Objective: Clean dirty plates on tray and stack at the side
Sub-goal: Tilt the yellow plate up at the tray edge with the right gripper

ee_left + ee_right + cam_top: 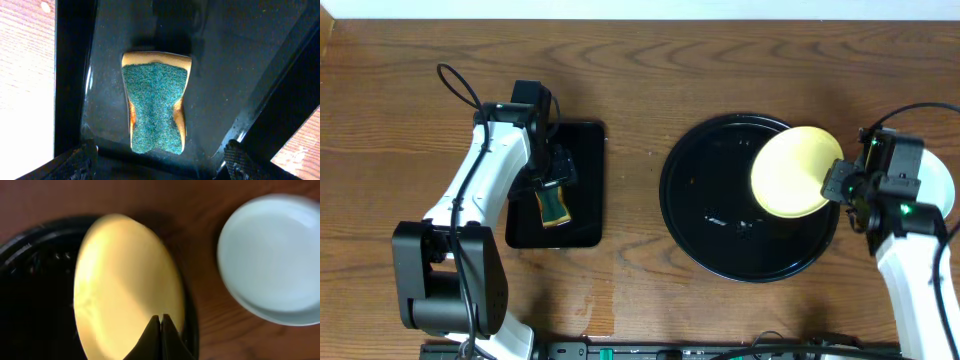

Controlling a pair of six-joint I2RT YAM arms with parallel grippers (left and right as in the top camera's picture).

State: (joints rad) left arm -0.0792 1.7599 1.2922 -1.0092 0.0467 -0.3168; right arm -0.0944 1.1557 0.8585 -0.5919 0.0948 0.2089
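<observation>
A pale yellow plate (790, 170) hangs tilted over the right side of the round black tray (695, 215). My right gripper (840, 182) is shut on nothing, above its right rim. In the right wrist view the closed fingertips (161, 322) are in front of the yellow plate (125, 280), with the tray (30, 255) dark beneath it. A pale blue plate (272, 255) lies on the table to the right, off the tray; the right arm mostly hides the blue plate (945, 185) from overhead. My left gripper (548, 178) is open, with nothing between its fingers.
A smaller rectangular black tray (585, 150) lies at the left and holds a green-topped yellow sponge (155, 107). The left gripper (162, 167) hovers just over it, its fingers set wider than the sponge (554, 205). Bare wooden table lies between the two trays.
</observation>
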